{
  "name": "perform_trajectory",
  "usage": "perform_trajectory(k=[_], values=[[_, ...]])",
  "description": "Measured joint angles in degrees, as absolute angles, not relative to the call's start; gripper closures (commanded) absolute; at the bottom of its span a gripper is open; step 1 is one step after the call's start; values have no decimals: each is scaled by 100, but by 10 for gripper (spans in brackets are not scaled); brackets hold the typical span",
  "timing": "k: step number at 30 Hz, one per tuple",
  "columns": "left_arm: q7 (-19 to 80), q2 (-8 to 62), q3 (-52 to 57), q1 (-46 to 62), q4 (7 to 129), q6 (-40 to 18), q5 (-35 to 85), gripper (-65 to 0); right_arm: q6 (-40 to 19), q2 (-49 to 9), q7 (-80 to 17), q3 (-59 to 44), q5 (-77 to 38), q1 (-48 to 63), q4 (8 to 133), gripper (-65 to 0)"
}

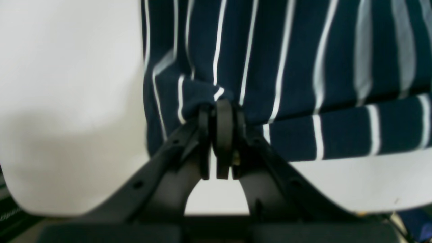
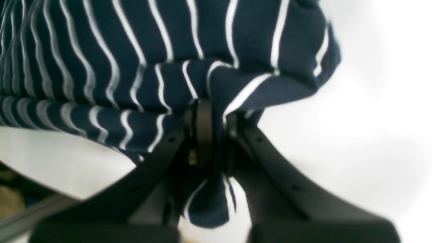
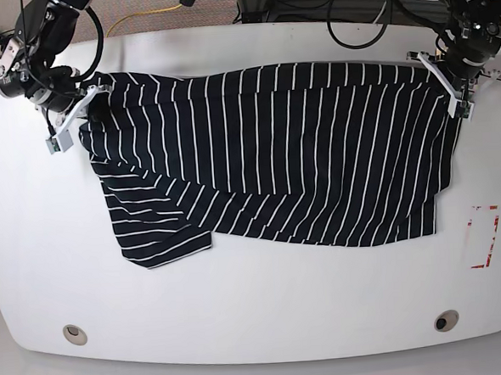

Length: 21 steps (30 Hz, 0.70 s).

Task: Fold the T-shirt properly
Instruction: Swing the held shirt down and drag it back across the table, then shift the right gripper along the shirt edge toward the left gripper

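The T-shirt (image 3: 274, 156) is seen spread across the far half of the white table (image 3: 257, 297), its dark, white-striped cloth held up off the table along its far edge between the two grippers, with one sleeve (image 3: 155, 231) folded out toward the table's near edge on the base view's left. At the shirt's far corner on that view's right, the left gripper (image 1: 221, 111) is shown with its fingers pressed together on a bunched fold of the shirt's edge. At the shirt's far corner on the base view's left, the right gripper (image 2: 211, 114) is seen pinching a gathered fold of the cloth, a tail of which hangs down between its fingers. A red rectangular mark (image 3: 484, 237) is visible on the table beside the shirt's near corner on the base view's right.
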State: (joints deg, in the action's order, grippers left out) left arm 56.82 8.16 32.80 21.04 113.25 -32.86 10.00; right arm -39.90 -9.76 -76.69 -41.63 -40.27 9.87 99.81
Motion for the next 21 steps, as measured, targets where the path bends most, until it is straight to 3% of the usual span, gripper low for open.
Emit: perform_trajectory(k=[8,14,21], values=[[5649,832,3343,2088,11325,-3286,993,0,-3994,-1068,-7634,-3645,-3981,16,9845,0],[5653,864,3365,2078,11325,-3284,947,0,-3979,-1057,-7456,-3179,-3922,-1013,8621,0],[5653,869,3361,1793,11323,-3286,950,0,-3966,-1350,-6464,-2322,-3920,-2152,6938,-19]])
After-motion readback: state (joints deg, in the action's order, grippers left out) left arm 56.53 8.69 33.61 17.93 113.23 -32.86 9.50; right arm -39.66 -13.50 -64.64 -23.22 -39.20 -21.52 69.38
